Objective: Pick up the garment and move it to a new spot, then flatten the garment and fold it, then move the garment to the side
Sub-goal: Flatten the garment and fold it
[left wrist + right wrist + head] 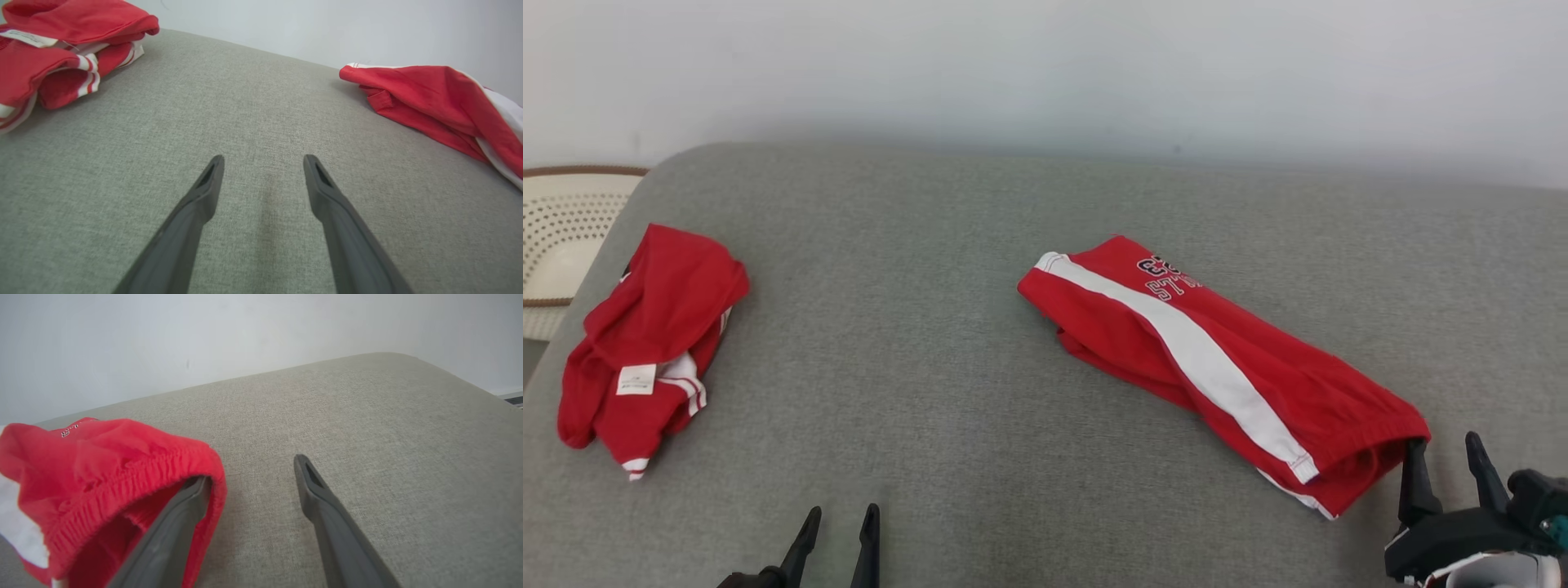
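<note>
R gripper [1450, 478] at lower right of head view, jaws spread wide, nothing clamped btwn them; in R wrist view [249, 473] one finger [179, 522] has its tip tucked into the elastic waistband opening of the red garment [102, 465], other finger out over bare fabric, apart from the cloth; garment [1241, 343] lies folded into a long strip on the grey cushion [931, 367], right of centre, slanting from mid-surface down toward the R gripper; white stripe runs its length, printed lettering near the far end, waistband end nearest the gripper. L gripper [843, 514] at bottom edge, left of centre, jaws also wide apart w/ nothing held; L wrist view [263, 161] shows its fingers over bare cushion, garment [429, 94] off to that view's right, well apart. Second red piece [654, 327] w/ white trim & a small label sits bunched at the cushion's left edge [61, 41]; pale perforated basket [564, 229] just past that edge; plain white wall [1045, 65] behind.
</note>
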### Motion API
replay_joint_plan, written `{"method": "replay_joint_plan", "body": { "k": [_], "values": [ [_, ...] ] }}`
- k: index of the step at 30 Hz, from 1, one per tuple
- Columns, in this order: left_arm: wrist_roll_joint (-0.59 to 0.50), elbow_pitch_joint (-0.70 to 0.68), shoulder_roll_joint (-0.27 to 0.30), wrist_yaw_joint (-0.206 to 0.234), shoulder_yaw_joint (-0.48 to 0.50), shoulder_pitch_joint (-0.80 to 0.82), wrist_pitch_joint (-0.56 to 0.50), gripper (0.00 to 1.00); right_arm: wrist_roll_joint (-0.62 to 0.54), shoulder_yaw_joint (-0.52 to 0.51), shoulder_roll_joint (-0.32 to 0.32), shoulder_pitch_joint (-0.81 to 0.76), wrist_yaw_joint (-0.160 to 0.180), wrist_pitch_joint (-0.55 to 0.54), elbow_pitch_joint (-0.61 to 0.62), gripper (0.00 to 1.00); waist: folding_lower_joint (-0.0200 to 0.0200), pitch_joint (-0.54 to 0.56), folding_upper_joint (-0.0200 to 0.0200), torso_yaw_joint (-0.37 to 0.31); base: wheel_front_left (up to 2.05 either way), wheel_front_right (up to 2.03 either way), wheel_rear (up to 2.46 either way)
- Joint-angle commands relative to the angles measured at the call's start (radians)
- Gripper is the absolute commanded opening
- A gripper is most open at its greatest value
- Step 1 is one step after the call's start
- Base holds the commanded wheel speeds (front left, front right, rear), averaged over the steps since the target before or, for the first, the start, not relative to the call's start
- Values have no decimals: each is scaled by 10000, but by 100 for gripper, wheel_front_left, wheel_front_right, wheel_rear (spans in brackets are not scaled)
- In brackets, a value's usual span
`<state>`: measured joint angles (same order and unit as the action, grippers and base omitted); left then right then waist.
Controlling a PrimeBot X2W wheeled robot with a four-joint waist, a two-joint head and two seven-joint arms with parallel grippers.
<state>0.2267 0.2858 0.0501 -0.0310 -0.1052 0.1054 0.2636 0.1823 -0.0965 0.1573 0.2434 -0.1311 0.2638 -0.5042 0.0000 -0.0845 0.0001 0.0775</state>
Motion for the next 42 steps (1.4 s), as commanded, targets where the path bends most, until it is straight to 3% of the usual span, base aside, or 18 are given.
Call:
{"method": "replay_joint_plan", "body": {
  "k": [1,11,24,36,42],
  "values": [
    [-43,-7,6,7,18,-44,20,100,-45,-18,-12,-225,6,7,19,100,0,152,-1,-300,0,0,0],
    [-76,37,6,-18,-86,110,20,100,62,461,261,-457,6,7,-492,100,0,175,-1,-818,0,0,0],
    [-531,179,3,-452,-116,1660,20,100,325,1248,70,-283,6,7,955,100,0,-369,-1,-1799,0,0,0],
    [71,2435,9,-873,-237,4595,20,100,560,1762,-43,189,6,7,1316,100,0,-1583,-1,-3321,0,0,0],
    [696,3161,12,-970,-310,5286,20,100,513,1673,-113,351,6,7,1340,100,0,-2055,-1,-3694,0,0,0]
  ]
}}
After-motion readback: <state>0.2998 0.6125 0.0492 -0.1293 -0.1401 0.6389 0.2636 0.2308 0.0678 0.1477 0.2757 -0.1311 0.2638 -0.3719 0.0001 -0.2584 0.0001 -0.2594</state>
